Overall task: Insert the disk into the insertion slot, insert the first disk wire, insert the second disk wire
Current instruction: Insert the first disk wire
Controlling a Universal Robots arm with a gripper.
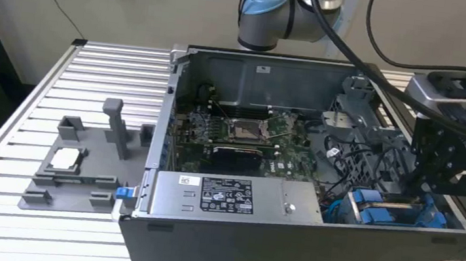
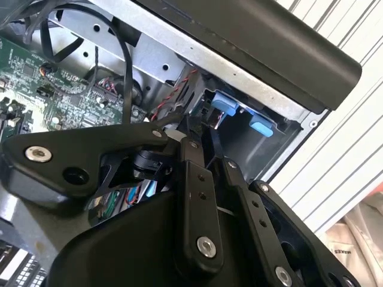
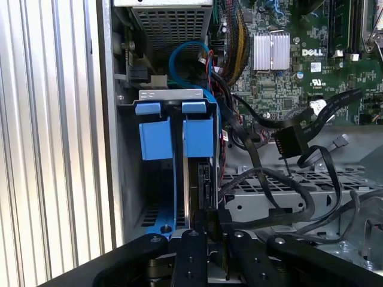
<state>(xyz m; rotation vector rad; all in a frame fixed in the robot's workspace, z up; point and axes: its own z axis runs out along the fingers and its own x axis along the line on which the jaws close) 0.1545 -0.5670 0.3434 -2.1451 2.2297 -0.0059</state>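
The disk (image 3: 197,179) stands on edge inside the insertion slot (image 3: 127,179), the grey metal bay at the case's corner. Its blue carrier tabs (image 3: 197,133) stick up at the far end. They also show in the exterior view as the blue carrier (image 1: 379,214) and in the second wrist view as blue tabs (image 2: 224,104). My gripper (image 3: 210,216) reaches down into the bay at the disk's near end, its fingers close together on the disk's edge. A loose black wire connector (image 3: 290,142) lies beside the bay. A blue wire (image 3: 179,54) loops behind the bay. In the exterior view the gripper (image 1: 426,191) hangs over the case's right corner.
The open black case holds the green motherboard (image 1: 242,131) and a grey power supply box (image 1: 225,199) along its front. A grey plastic fixture (image 1: 79,166) with upright posts sits on the slatted table (image 1: 27,239) at the exterior view's left. Black cables (image 3: 269,185) crowd the bay's side.
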